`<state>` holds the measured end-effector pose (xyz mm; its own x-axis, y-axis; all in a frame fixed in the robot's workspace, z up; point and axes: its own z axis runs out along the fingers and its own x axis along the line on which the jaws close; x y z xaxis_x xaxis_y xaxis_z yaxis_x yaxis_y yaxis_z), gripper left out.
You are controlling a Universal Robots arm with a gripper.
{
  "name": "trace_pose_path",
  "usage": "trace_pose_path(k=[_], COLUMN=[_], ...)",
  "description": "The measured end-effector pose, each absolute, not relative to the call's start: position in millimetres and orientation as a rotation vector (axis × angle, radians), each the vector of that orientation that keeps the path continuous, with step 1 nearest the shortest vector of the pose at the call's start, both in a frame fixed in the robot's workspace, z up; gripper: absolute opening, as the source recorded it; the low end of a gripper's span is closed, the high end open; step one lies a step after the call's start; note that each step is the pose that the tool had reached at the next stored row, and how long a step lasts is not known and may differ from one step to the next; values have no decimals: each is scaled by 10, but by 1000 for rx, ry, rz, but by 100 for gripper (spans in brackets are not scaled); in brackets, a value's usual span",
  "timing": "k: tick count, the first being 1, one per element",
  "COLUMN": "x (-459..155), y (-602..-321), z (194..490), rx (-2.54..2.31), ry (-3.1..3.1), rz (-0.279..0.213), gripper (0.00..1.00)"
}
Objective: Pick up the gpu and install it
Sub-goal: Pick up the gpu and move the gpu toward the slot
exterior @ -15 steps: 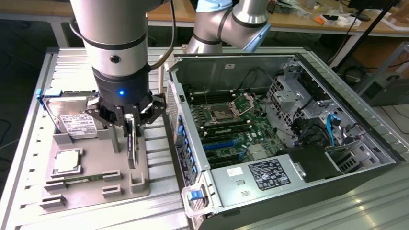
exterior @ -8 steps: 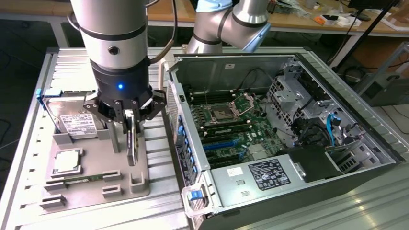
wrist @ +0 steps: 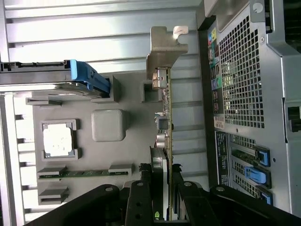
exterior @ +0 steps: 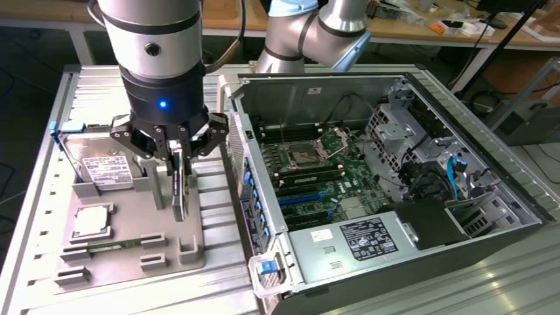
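pretty sure the fingers (wrist: pixel 139 200) are clamped on the gpu's (exterior: pixel 180 193) top edge, card standing on edge straight below them over the grey tray (exterior: pixel 131 223), long axis parallel to the open case (exterior: pixel 368 164) on the exterior view's right

The arm (exterior: pixel 153 39) is a silver tube with black bands and a pale blue joint cap (exterior: pixel 293 6). Its black wrist bears a small blue light (exterior: pixel 162 104). The black claw (exterior: pixel 180 161) has bolted linkage fingers.
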<state>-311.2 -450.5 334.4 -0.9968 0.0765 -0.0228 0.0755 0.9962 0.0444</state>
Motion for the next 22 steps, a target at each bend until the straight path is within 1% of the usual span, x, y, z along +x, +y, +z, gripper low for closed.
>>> trace_pose_path(k=[22], x=[-3112], y=[-4505], z=[3660], rx=[119], ry=[3114], rz=[68], gripper=[27])
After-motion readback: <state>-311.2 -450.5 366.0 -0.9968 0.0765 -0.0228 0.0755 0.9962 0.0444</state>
